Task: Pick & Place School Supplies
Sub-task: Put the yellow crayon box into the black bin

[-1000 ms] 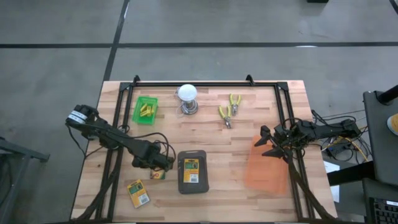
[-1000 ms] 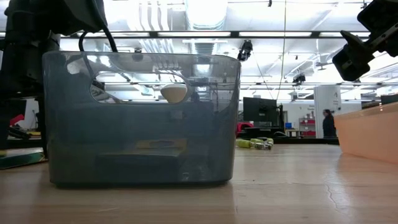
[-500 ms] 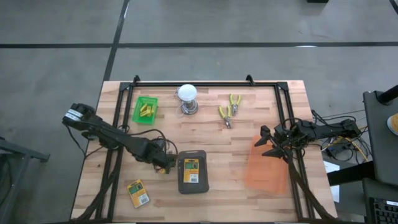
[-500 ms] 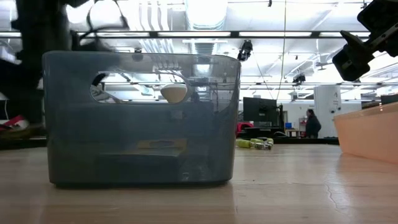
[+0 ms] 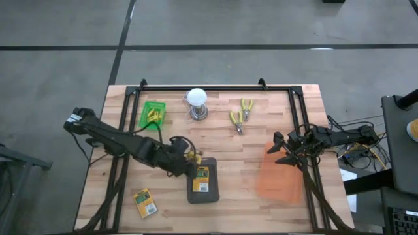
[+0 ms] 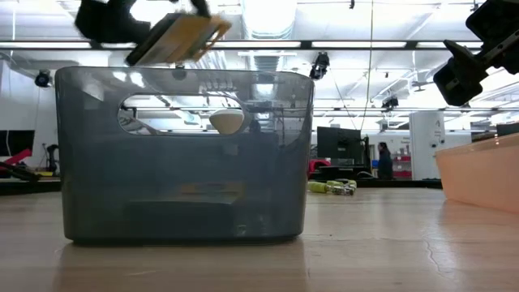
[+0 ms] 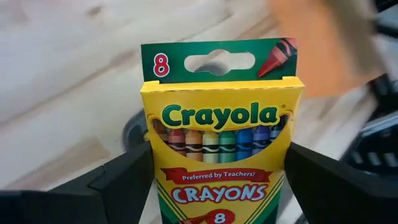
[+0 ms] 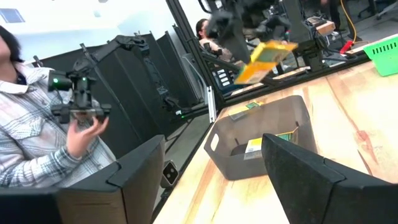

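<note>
My left gripper (image 5: 187, 160) (image 7: 217, 158) is shut on a green-and-yellow crayon box (image 7: 219, 137) (image 6: 180, 36) and holds it above the left part of the dark grey bin (image 5: 201, 190) (image 6: 182, 154). A second crayon box (image 5: 202, 179) lies flat inside that bin. A third crayon box (image 5: 145, 202) lies flat on the table near its near-left corner. Short yellow pieces (image 5: 154, 116) sit in a small green tray (image 5: 152, 108). My right gripper (image 5: 279, 150) (image 8: 212, 142) is open and hangs over the orange bin (image 5: 281, 175). My left gripper pinches the crayon box between its two fingers (image 7: 124, 180), one on each long side edge (image 7: 149, 186), at the half away from the hang tab. The fingers come slanting from the table's left. The box is lifted clear and tilted above the bin's rim (image 6: 182, 73).
A white bulb on a metal base (image 5: 196, 102) and yellow-handled pliers (image 5: 240, 115) lie toward the far edge. A black frame (image 5: 215, 88) runs round the table. A person (image 8: 37, 124) stands beyond the table's near side, holding a hand controller.
My left gripper has moved toward the table's right and up, from the table beside the bin to above the bin's left part. The crayon box went with it, lifted clear of the table and now above the bin's rim.
</note>
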